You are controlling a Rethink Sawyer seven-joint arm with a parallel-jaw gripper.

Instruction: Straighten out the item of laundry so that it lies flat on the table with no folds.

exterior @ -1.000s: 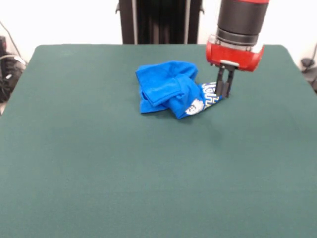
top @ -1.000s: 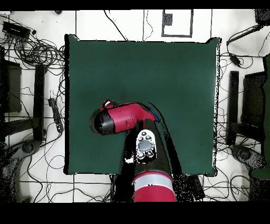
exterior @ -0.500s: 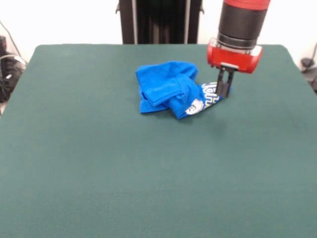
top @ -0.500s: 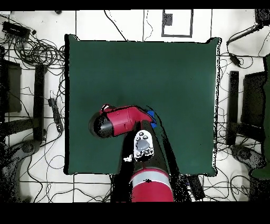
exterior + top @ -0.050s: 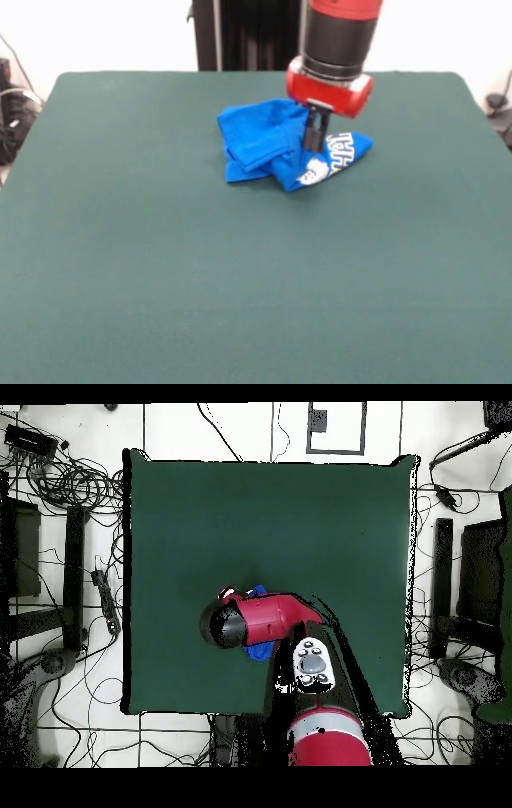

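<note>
The shirt (image 5: 290,145) lies crumpled at 12 o'clock of the table (image 5: 160,264) centre, print edge toward 3 o'clock. The gripper (image 5: 314,146) stands in the folds, fingers near-closed, pinching no cloth. Risk: a multi-layer pinch drags the whole bundle instead of unfolding it.

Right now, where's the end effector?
Front view: the end effector is down on the crumpled blue shirt, just left of its printed lettering, toward the table's far side.

Front oblique, overhead; shared table (image 5: 160,280)
</note>
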